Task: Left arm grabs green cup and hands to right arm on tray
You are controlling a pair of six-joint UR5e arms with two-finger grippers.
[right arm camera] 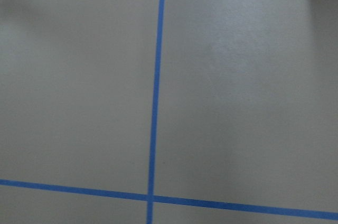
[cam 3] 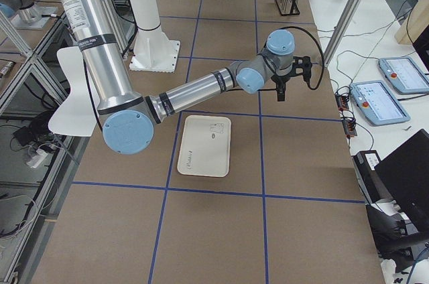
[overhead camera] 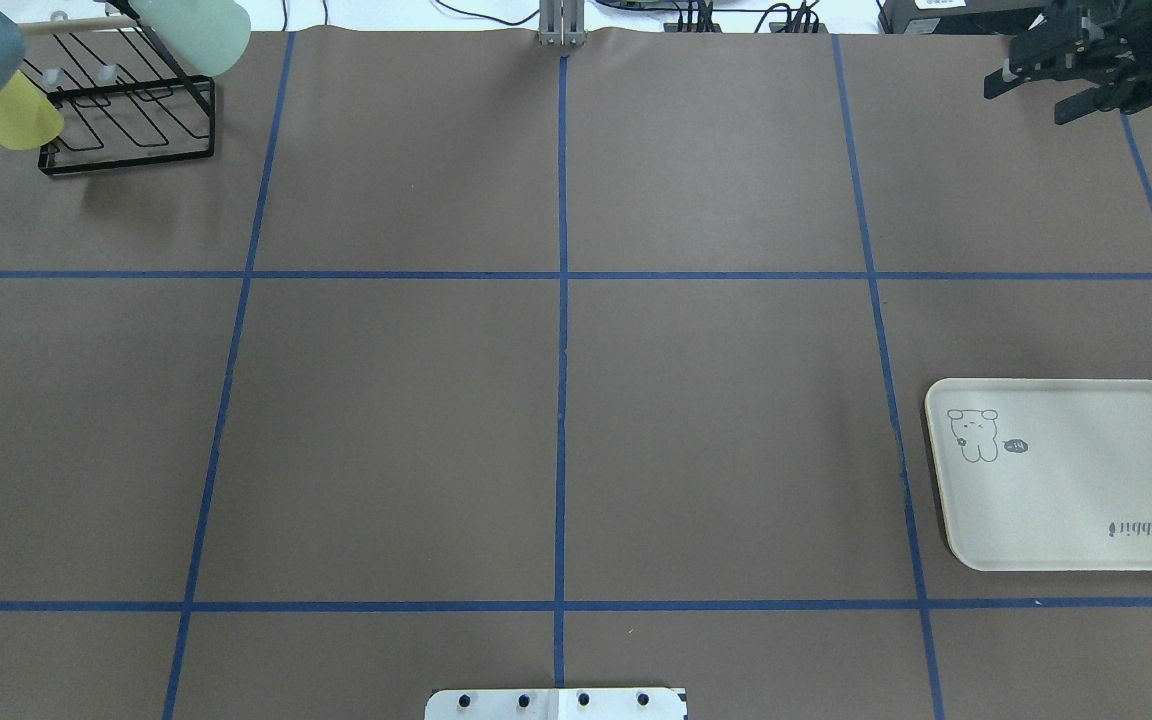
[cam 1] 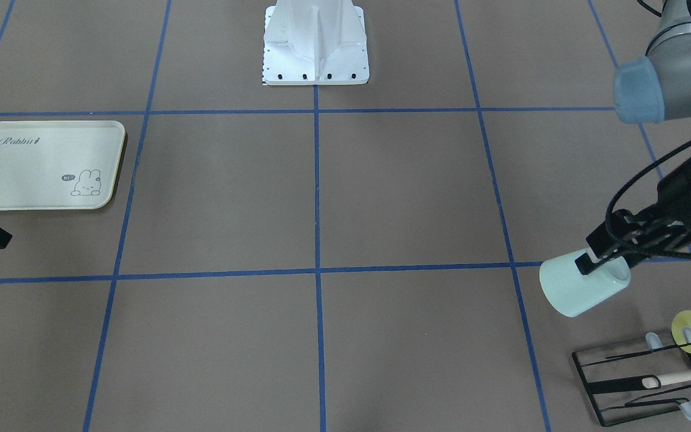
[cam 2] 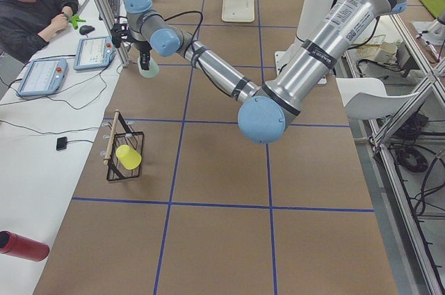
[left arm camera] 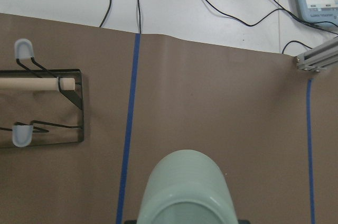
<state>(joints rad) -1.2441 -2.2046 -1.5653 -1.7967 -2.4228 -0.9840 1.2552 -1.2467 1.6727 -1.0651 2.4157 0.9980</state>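
Left gripper [cam 1: 600, 261] jaws clenched around green cup [cam 1: 573, 291], both outside, on opposite sides; cup hung tilted above counter [cam 1: 393, 204], just beside wire rack [cam 1: 621, 384], well apart from tray [cam 1: 27, 174]; right gripper [overhead camera: 1033, 92] jaws spread, empty; you should carry cup slowly toward centre, body left exposed for right jaws.

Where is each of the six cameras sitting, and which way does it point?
Front-facing: across the table, facing the robot steeply downward; base at top, left gripper holding green cup.
Overhead: behind the robot, looking forward and down; right gripper top right.
Exterior left: table end on robot's left, looking along it; left arm near.
Exterior right: opposite end; right arm near.
Left wrist: down past the cup at the rack.
Right wrist: down on bare table; no body shows.
Shared: front-facing and overhead both show the tray.
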